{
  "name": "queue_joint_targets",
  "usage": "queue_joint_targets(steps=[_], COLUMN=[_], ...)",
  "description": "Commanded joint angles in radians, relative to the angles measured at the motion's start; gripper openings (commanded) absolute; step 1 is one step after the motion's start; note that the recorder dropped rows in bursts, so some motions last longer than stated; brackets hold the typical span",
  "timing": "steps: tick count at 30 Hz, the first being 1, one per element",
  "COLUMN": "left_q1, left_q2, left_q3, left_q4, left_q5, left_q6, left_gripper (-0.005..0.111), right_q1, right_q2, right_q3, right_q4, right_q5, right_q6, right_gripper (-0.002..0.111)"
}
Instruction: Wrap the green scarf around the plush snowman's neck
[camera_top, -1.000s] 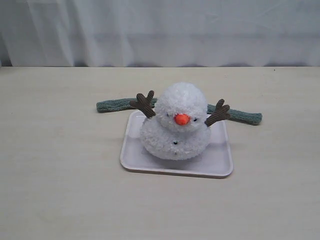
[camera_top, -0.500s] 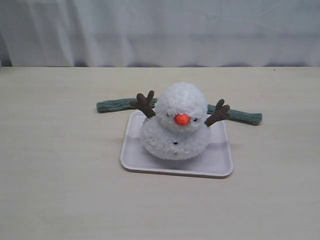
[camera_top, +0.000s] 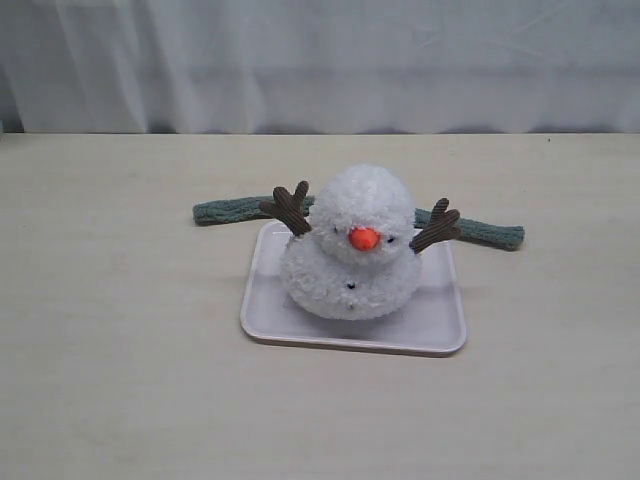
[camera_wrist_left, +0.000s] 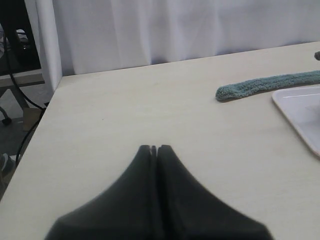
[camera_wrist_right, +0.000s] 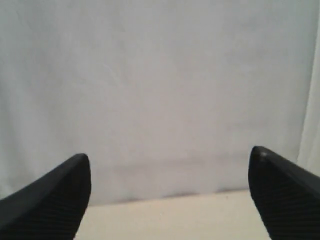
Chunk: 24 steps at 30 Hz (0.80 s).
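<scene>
Two ends of the green scarf stick out left and right from behind the plush snowman. The strip lies flat on the table just on the toy's far side and is not yet around the snowman's neck. The snowman sits upright on a white tray.

It looks light and merely rests there, so pulling a scarf end forward could tip it or drag it across the tray. Its brown arms jut out over the scarf and may snag it, leaving the wrap on them instead of in the crease. A shallow pinch could also slip off the fuzzy knit.

Only the exterior view shows the whole layout, but it shows neither gripper. The left wrist view shows the left gripper pressed closed on nothing above bare table, well apart from the scarf's left end. The right wrist view shows the right gripper spread wide and empty, facing the white curtain.
</scene>
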<state>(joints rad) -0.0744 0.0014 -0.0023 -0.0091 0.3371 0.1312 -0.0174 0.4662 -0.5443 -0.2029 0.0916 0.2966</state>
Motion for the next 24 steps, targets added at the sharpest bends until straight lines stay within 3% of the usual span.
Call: queue_joint_targets(steps=[1, 9, 16, 24], left_q1=[-0.008, -0.008, -0.008, -0.008], left_q2=[-0.001, -0.001, -0.001, -0.001], left_q3=[0.002, 0.002, 0.002, 0.002], left_q4=[-0.001, -0.001, -0.001, -0.001], left_q5=[-0.014, -0.014, -0.014, -0.014], left_q6=[-0.004, -0.004, -0.004, -0.004], left_gripper=[0.000, 0.000, 0.000, 0.000], right_q1=[-0.003, -0.003, -0.003, -0.003], right_q2=[0.251, 0.641, 1.001, 1.312], right_q3=[-0.161, -0.284, -0.383, -0.504], right_q4=[-0.015, 0.117, 0.082, 0.082], right_q5=[0.304, 0.394, 0.392, 0.164], right_q6=[-0.056, -0.397, -0.619, -0.724], right_gripper=[0.077, 0.075, 0.075, 0.075])
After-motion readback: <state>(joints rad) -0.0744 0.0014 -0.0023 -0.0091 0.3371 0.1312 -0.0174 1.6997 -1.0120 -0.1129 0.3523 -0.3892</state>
